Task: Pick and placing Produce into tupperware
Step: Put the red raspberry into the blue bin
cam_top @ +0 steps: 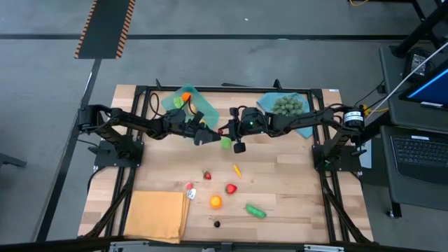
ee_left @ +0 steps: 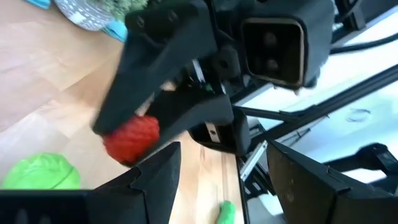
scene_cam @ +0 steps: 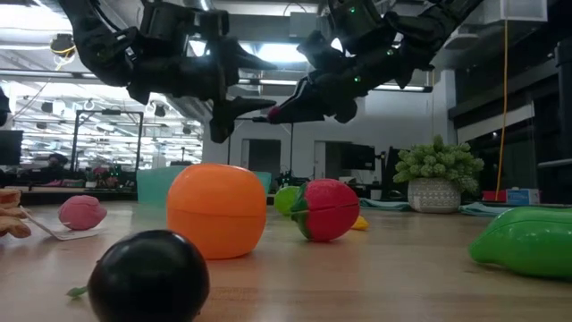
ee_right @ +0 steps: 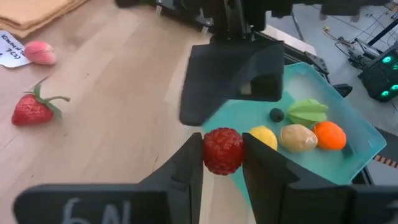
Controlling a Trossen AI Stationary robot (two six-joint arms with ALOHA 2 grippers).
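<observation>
The tupperware (cam_top: 199,108), a teal tray at the far left of centre, holds an orange (ee_right: 328,135), a lemon (ee_right: 264,137), a green piece (ee_right: 308,112) and a dark berry (ee_right: 276,114). My right gripper (ee_right: 222,146) is shut on a red bumpy berry (ee_right: 222,150) above the table, beside the tray's near right corner. My left gripper (ee_left: 224,180) stands open and level, facing the right gripper from the left, close to the berry (ee_left: 132,138) but apart from it. More produce lies on the near table: a strawberry (cam_top: 207,175), an orange (cam_top: 215,202) and a green pod (cam_top: 255,211). My right gripper pinches the red berry by its two opposite sides (ee_right: 208,152) between the free ends of its two fingers. The fingers come from the table's right side, slanting down. The berry is lifted clear of the table.
A light green piece (cam_top: 226,143) lies on the table just below the two grippers. A bushy grey-green cluster (cam_top: 287,105) sits on a blue piece at the far right. An orange-tan mat (cam_top: 155,215) lies at the near left corner. A dark berry (cam_top: 217,224) rests near the front edge.
</observation>
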